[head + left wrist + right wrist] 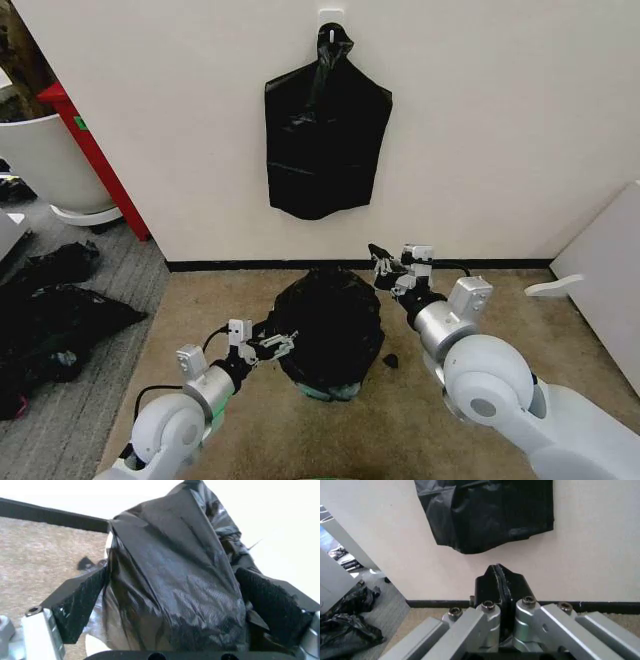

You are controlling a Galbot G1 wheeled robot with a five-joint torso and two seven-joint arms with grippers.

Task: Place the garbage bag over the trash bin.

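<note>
The glossy black garbage bag point(330, 320) is draped over the trash bin point(322, 392). Just a pale sliver of the bin peeks out at the bag's lower front. My left gripper point(280, 343) is at the bag's left side. In the left wrist view this gripper point(172, 577) is open, its black pads point(80, 603) spread wide with the wrinkled bag point(175, 592) between them. My right gripper point(380, 258) hovers above the bag's upper right edge, clear of it. Its fingers point(499, 570) are shut with nothing visible between them.
A flat black bag bundle point(325, 140) hangs from a wall hook behind the bin. A large white tub point(45, 160) and a red frame point(95, 160) stand far left, loose black bags point(50, 310) below them. A white panel point(610, 270) is at right. A black scrap point(390, 360) lies on the carpet.
</note>
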